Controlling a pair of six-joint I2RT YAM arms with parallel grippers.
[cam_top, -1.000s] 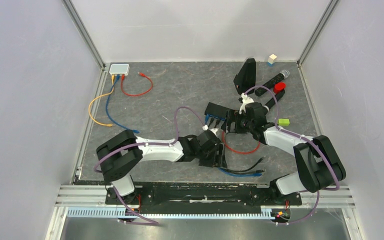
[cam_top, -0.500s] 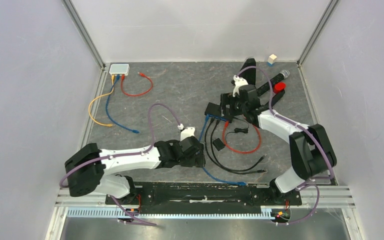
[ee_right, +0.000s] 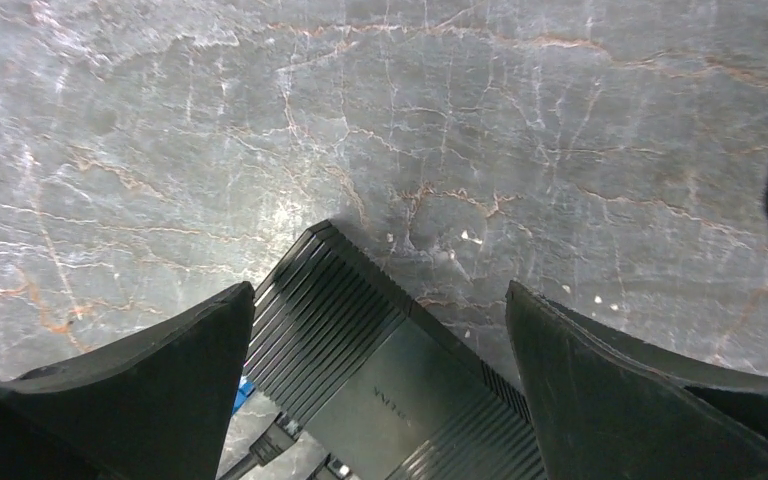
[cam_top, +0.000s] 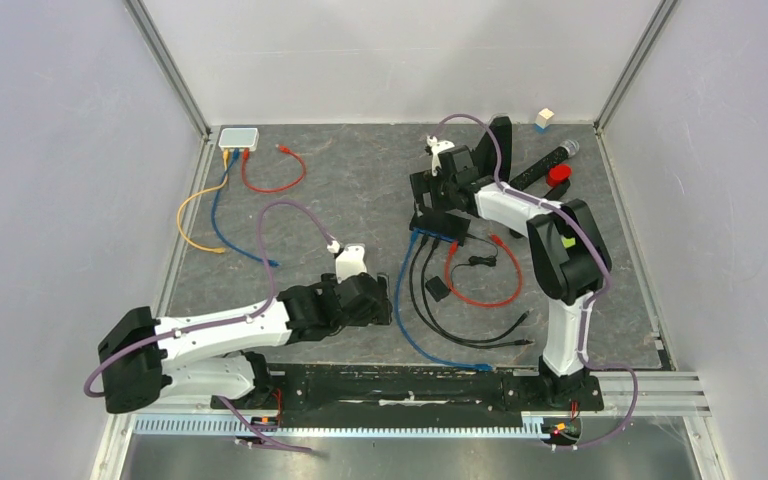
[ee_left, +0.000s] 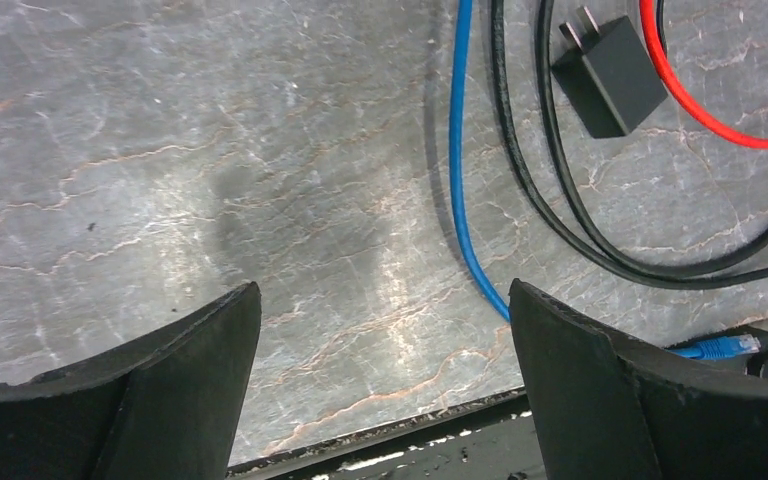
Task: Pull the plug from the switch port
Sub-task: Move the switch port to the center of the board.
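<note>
The black switch [cam_top: 438,222] lies mid-table; its ribbed top [ee_right: 380,380] fills the bottom of the right wrist view. A blue plug [ee_right: 243,392] and a black plug [ee_right: 275,435] sit at its front ports. My right gripper [cam_top: 438,190] hovers open over the switch's far edge, its fingers [ee_right: 378,295] either side and touching nothing. The left gripper [cam_top: 380,303] stands open and empty near the front edge, left of the blue cable [ee_left: 457,180]. That cable's free plug [ee_left: 725,347] rests at the table edge.
Black cables [cam_top: 430,310], a red cable [cam_top: 480,295] and a black power adapter [cam_top: 437,290] lie in front of the switch. A white switch [cam_top: 238,137] with coloured cables sits back left. A black stand [cam_top: 495,145], a red cap [cam_top: 558,175] and a small cube [cam_top: 544,118] are back right.
The left gripper opened and drew back to the left, away from the cables. The right arm swung from the switch's front to over its far side.
</note>
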